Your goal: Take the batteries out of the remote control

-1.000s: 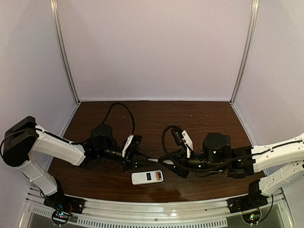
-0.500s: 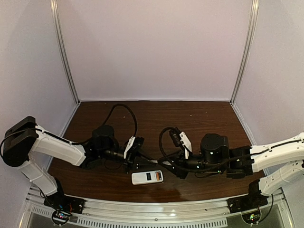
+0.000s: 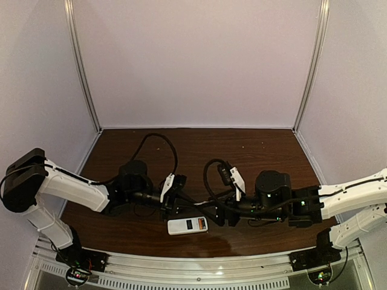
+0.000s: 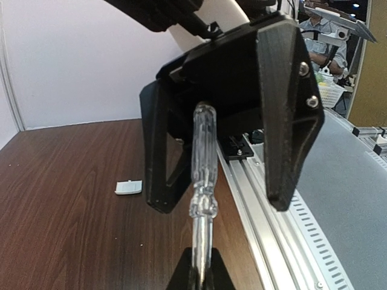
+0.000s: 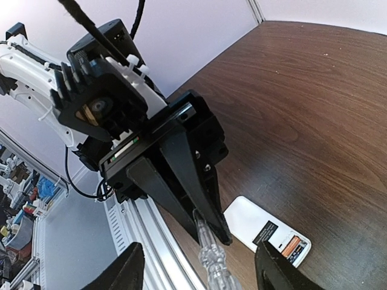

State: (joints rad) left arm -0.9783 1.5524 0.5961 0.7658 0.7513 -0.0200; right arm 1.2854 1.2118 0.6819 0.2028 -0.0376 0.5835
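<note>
Now your left gripper (image 4: 199,273) pinches the clear screwdriver (image 4: 202,181), maybe to dig the batteries (image 5: 293,246) out. Your right gripper (image 5: 202,249) has its jaws spread around the handle. The remote control (image 3: 187,225) lies just beside, back up.

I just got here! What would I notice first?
In the middle of the table, the left tool pinches a clear-handled screwdriver by its thin end, while the right tool stands open around the handle. Toward the near edge lies the white remote control, back open, an orange battery showing.
</note>
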